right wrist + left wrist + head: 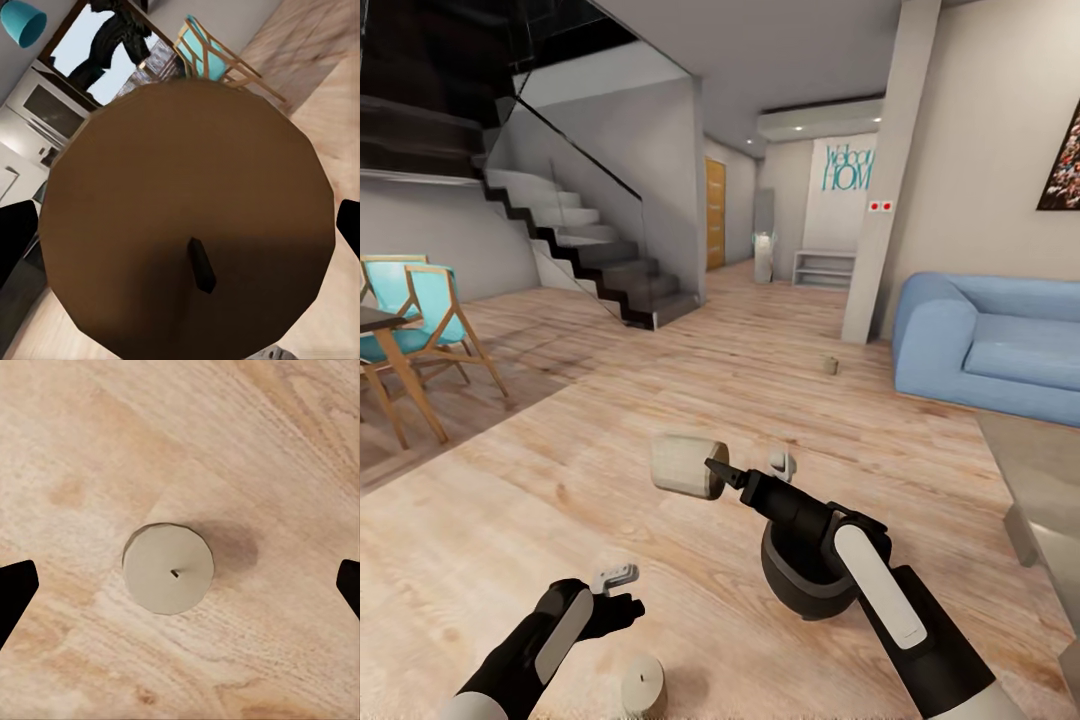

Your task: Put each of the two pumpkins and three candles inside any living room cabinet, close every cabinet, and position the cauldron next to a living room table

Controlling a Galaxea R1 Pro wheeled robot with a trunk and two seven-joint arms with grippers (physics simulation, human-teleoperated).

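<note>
The right gripper (712,472) is clamped on 1 stubby tan-beige candle (687,464), held on its side in the air above the wooden floor (560,480), with the round matte-black cauldron (807,575) under the forearm. The left gripper (622,597), jaws spread wide, hovers over a 2nd tan candle (169,569) standing upright on the near floor. A 3rd small candle (830,365) stands far off, left of the blue sofa (990,345).

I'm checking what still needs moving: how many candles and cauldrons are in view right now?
Candles: 3
Cauldron: 1
Total: 4
</note>
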